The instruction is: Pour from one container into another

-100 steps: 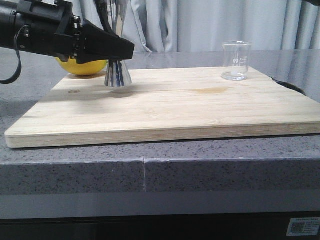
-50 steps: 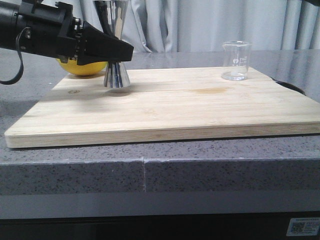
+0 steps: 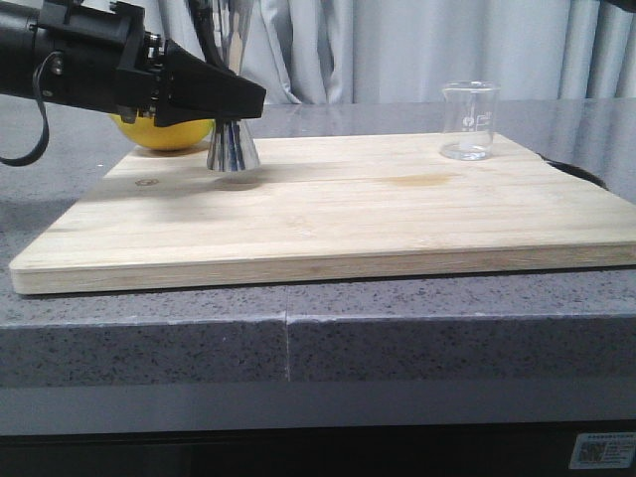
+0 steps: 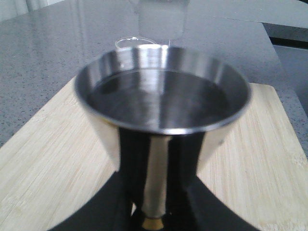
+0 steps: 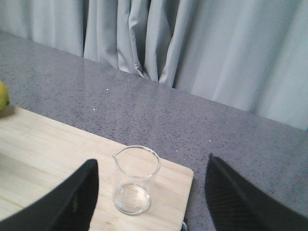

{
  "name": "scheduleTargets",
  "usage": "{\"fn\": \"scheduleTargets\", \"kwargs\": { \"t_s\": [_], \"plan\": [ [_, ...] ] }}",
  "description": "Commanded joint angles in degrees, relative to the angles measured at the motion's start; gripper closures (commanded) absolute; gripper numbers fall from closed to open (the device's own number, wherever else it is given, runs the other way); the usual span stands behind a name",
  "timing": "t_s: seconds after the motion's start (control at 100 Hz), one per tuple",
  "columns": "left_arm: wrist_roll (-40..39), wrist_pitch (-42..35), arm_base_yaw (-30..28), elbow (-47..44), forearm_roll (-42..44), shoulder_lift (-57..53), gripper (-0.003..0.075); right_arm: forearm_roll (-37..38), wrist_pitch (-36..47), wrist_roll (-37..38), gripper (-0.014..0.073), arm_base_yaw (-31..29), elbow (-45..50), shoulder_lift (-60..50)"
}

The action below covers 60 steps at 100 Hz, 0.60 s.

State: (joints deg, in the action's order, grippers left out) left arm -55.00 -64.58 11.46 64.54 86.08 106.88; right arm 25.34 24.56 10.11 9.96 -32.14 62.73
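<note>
The left gripper (image 3: 238,99) is clamped on the waist of the steel jigger (image 3: 234,149), upright at the wooden board's (image 3: 328,214) far left beside a lemon (image 3: 164,134). The empty glass beaker (image 3: 469,120) stands far right, between the right gripper's (image 5: 149,192) wide-spread fingers.

You see the clear glass beaker (image 5: 136,179) standing upright near the far corner of the wooden board (image 5: 43,149), which lies on the grey speckled bench (image 5: 202,125). The right gripper (image 5: 150,199) has its fingers (image 5: 72,197) spread wide, clear of the beaker on either side. A yellow fruit (image 5: 4,98) peeks in at the frame's edge before the grey curtains (image 5: 192,43).
</note>
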Motion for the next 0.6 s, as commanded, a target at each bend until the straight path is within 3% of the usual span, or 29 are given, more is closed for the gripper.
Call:
{"fn": "scheduleTargets", "kwargs": {
  "t_s": [0.0, 0.59],
  "plan": [
    [0.2, -2.65, 0.35, 1.21, -5.92, -2.46, 0.0637, -0.39, 4.07, -0.12, 0.0166, -0.07, -1.19, -1.27],
    [0.2, -6.12, 0.35, 1.21, -5.92, 0.61, 0.0637, -0.39, 4.07, -0.12, 0.0166, -0.07, -1.19, -1.27]
  ]
}}
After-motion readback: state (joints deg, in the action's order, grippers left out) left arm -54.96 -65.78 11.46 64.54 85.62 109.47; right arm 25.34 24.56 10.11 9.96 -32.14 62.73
